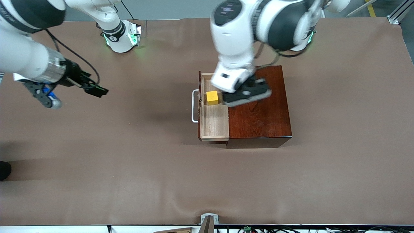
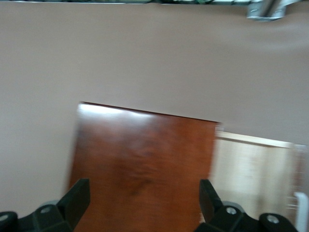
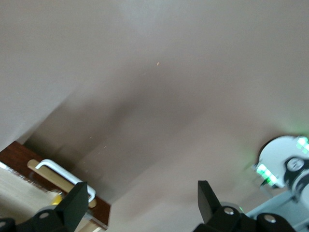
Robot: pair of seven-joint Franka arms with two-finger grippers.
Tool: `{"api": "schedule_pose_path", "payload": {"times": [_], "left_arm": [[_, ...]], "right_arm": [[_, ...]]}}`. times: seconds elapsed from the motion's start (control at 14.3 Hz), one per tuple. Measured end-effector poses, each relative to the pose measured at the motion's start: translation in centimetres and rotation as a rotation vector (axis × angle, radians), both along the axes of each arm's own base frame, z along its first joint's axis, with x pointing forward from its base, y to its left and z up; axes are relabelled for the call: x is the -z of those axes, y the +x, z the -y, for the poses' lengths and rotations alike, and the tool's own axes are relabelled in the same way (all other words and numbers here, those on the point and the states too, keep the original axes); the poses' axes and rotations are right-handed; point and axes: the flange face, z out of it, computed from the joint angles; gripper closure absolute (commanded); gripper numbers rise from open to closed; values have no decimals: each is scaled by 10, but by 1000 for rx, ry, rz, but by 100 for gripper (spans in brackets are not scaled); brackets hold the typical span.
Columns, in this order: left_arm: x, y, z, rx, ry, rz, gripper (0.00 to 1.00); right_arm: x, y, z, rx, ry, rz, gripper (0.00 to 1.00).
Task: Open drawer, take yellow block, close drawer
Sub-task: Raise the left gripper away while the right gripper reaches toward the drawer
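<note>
The drawer (image 1: 215, 121) stands pulled out of the dark reddish-brown box (image 1: 262, 113), its white handle (image 1: 195, 106) toward the right arm's end. The yellow block (image 1: 212, 97) sits in the tray, in the half farther from the front camera. My left gripper (image 1: 241, 94) hangs over the box's top where it meets the drawer, just beside the block. In the left wrist view that gripper (image 2: 145, 193) is open, with only the box (image 2: 145, 159) below it and the drawer (image 2: 251, 169) beside it. My right gripper (image 1: 97, 89) is moving, open (image 3: 142, 198), above bare table at its own end.
A brown cloth (image 1: 129, 168) covers the table. The right arm's base (image 1: 121, 37) stands at the table's edge farthest from the front camera. The right wrist view shows the drawer's handle (image 3: 63, 171) and an arm base (image 3: 285, 164) farther off.
</note>
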Motion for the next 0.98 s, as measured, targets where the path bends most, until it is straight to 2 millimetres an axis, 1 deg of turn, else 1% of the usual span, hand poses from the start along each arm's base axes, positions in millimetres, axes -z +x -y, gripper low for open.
{"api": "schedule_pose_path", "payload": {"times": [0.14,0.28,0.56,0.63,0.77,0.84,0.98], "left_arm": [[-11,12,-42,-3,22,-34,0],[-18,17,-82,-6,21,-71,0],[-43,22,-182,51,-7,-139,0],[-51,20,-219,67,-15,-157,0],[-57,19,-257,76,-64,-182,0],[-62,20,-280,85,-88,-189,0],[-73,23,-321,114,-106,-184,0]], "right_arm": [[2,-1,-19,55,-6,-2,0],[4,-4,-45,114,-23,-2,0],[15,-15,-106,222,-59,-8,0],[23,-20,-128,256,-73,-15,0],[33,-24,-148,278,-88,-24,0],[38,-25,-157,288,-92,-25,0],[43,-28,-169,309,-99,-27,0]]}}
